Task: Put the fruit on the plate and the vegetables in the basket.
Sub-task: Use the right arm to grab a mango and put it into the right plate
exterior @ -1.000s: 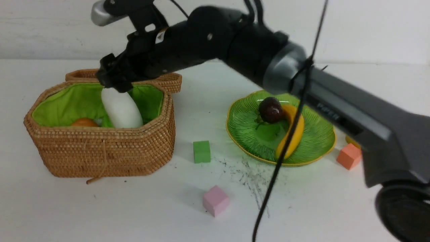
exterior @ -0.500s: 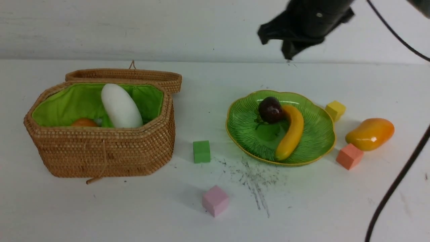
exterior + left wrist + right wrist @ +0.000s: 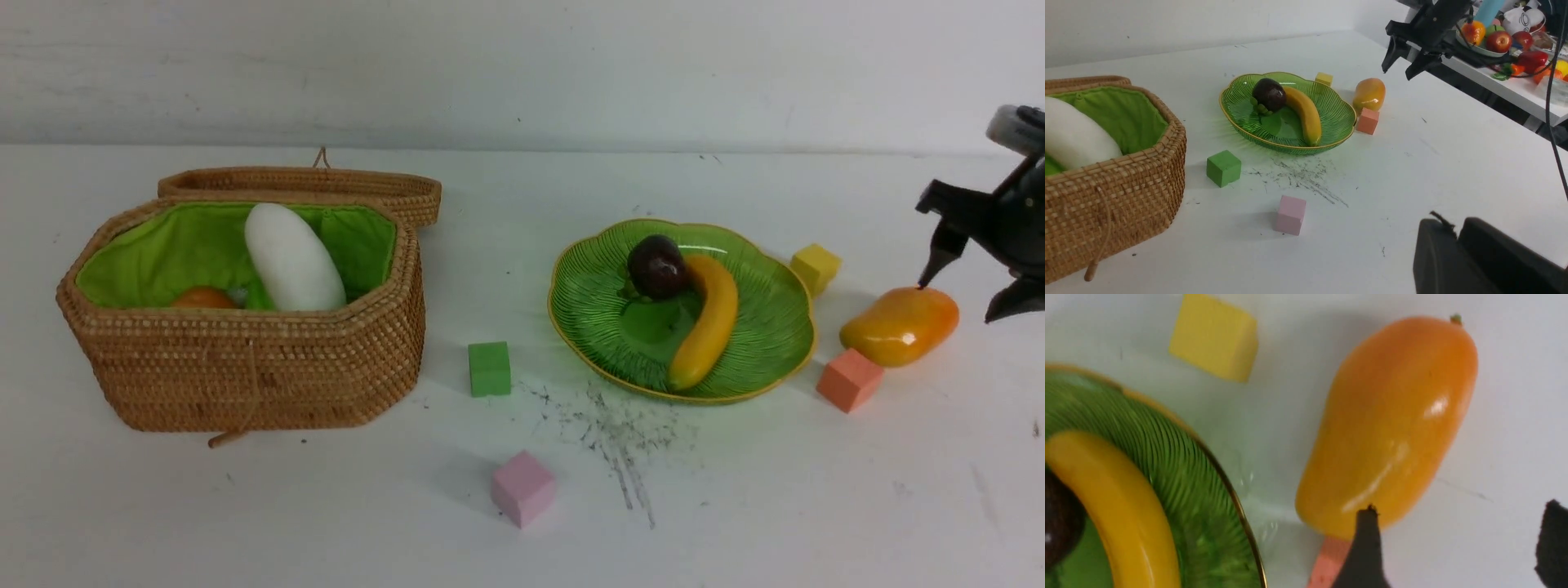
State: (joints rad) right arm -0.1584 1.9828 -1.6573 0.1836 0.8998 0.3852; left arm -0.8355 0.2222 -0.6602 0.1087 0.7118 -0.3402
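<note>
Right claw [image 3: 967, 298] spread wide and empty, tips pointing down, poised just above the mango [image 3: 899, 326] on the tabletop [image 3: 735, 490].

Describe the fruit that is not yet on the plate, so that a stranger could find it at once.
Find the green glass plate on the white table, then look just past its right rim. The mango lies there on the table beside a salmon cube. It alone is smooth, oblong and glossy orange-yellow, while its neighbours are small matte cubes.
</note>
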